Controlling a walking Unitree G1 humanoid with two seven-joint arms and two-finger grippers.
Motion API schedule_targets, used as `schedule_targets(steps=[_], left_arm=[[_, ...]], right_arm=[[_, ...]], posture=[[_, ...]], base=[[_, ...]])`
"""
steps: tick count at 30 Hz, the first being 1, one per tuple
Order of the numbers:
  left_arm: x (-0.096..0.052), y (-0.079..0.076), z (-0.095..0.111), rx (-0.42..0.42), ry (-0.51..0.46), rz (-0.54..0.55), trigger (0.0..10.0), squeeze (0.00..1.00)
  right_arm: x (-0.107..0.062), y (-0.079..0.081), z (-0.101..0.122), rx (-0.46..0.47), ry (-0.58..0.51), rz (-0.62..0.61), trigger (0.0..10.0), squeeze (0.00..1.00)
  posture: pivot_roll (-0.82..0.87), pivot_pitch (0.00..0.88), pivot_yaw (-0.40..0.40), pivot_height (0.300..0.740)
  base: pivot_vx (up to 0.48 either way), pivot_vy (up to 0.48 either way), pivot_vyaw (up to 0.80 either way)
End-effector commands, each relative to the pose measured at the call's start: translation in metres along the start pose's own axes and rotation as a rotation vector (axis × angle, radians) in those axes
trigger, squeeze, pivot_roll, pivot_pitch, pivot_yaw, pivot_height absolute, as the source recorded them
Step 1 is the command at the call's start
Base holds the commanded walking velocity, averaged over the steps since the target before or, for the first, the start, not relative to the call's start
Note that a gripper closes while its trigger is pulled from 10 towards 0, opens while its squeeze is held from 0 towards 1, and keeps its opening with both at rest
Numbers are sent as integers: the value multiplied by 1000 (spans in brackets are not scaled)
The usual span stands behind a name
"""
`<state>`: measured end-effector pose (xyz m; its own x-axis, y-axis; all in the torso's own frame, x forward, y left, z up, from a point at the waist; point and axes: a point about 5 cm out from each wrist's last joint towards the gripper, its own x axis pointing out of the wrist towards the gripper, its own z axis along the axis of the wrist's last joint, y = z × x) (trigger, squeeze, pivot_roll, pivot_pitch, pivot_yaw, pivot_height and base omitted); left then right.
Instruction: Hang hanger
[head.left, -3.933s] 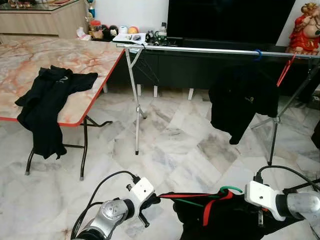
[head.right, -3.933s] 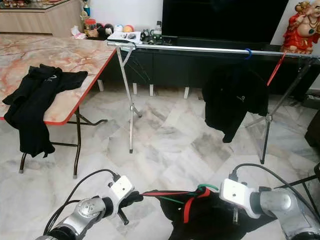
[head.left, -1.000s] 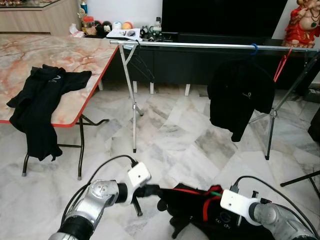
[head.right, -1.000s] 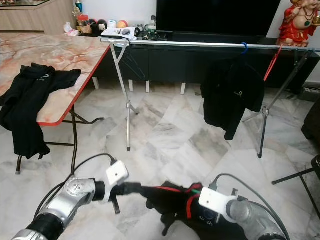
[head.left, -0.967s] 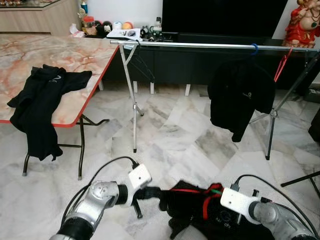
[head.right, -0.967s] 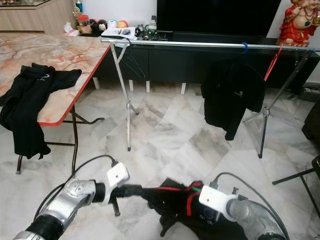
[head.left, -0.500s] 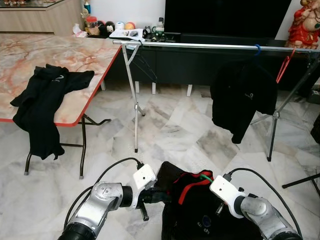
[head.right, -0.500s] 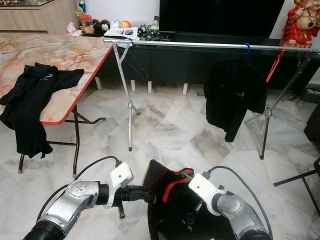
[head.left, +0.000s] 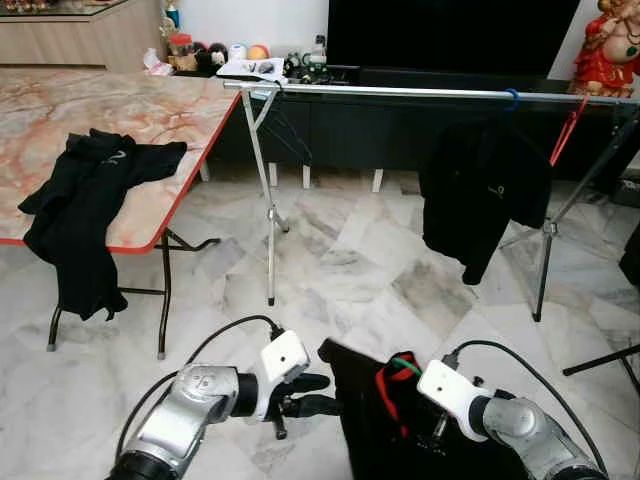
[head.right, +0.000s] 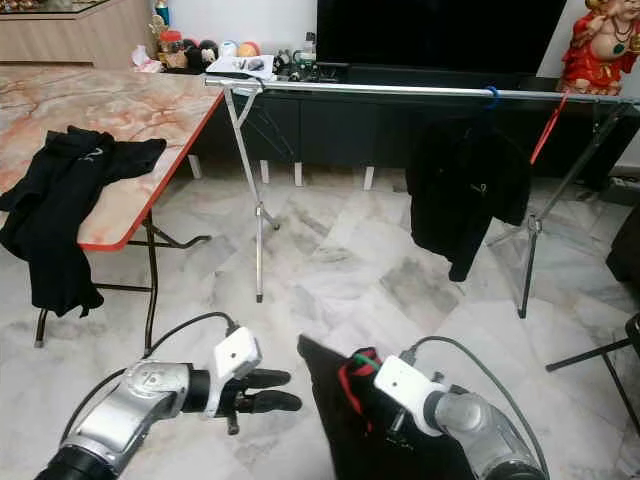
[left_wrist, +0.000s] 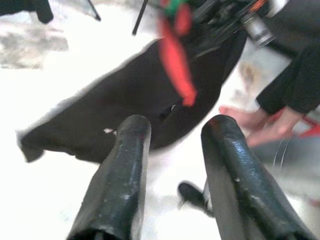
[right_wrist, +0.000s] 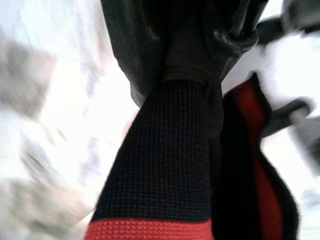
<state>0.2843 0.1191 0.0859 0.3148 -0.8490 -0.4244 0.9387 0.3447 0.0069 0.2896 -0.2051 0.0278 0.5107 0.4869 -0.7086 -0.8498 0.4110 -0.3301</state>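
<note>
A black shirt (head.left: 375, 425) with a red collar sits on a green hanger (head.left: 405, 362) low in front of me. My right gripper (head.left: 432, 430) is shut on the shirt just below the collar; in the right wrist view black fabric (right_wrist: 175, 150) with red trim is pinched between the fingers. Just left of the shirt, my left gripper (head.left: 312, 394) is open and apart from it, and its wrist view looks between two spread fingers (left_wrist: 131, 150) at the shirt (left_wrist: 125, 115). The steel clothes rail (head.left: 400, 92) stands across the room ahead.
On the rail hang another black shirt (head.left: 485, 190) on a blue hanger (head.left: 512, 98) and a bare red hanger (head.left: 566, 132). To the left, a marble-top folding table (head.left: 150, 110) bears a black garment (head.left: 85, 215). A dark TV cabinet (head.left: 400, 130) stands behind the rail.
My left gripper has opened and drawn back from the shirt's left edge. The shirt now hangs from the right gripper alone, narrower and drooping.
</note>
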Motion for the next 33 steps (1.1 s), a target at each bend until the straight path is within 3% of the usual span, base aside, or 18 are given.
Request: schedule_targets(steps=[1, 2, 4, 8, 13, 14, 15, 25, 33], left_arm=[[-4, -1, -3, 45, 62, -9, 10000, 1000], [-4, -1, -3, 45, 62, -9, 10000, 1000], [-5, 2, -14, 105, 155, 3, 10000, 1000], [-3, 6, -16, 119, 167, 38, 10000, 1000], [1, -3, -31, 207, 298, -44, 10000, 1000], [3, -4, -30, 203, 285, -48, 10000, 259], [6, -5, -26, 182, 247, -56, 10000, 0], [24, -2, -11, 186, 165, -34, 10000, 0], [34, 0, -7, 174, 122, -6, 10000, 0]], right_arm=[[-3, 7, 1, -80, -18, 111, 0, 0], [-3, 7, 1, -80, -18, 111, 0, 0], [-6, 16, -8, -129, 29, 241, 0, 0], [-8, 23, -12, -196, 59, 338, 0, 0], [-4, 17, -3, -206, 12, 298, 0, 0], [-3, 16, 0, -203, 2, 295, 0, 0], [-2, 15, 3, -207, -14, 291, 0, 0], [2, 2, 26, -208, -120, 225, 0, 0], [-8, -7, 35, -170, -220, 235, 0, 0]], posture=[[67, 67, 11, 740], [67, 67, 11, 740], [74, 65, 7, 740], [74, 65, 7, 740], [82, 57, 0, 740], [81, 57, -1, 740], [81, 57, -1, 740], [80, 54, 1, 740], [76, 52, -1, 740]], base=[[0, 0, 0], [0, 0, 0], [0, 0, 0], [0, 0, 0], [0, 0, 0], [0, 0, 0], [0, 0, 0], [0, 0, 0], [0, 0, 0]])
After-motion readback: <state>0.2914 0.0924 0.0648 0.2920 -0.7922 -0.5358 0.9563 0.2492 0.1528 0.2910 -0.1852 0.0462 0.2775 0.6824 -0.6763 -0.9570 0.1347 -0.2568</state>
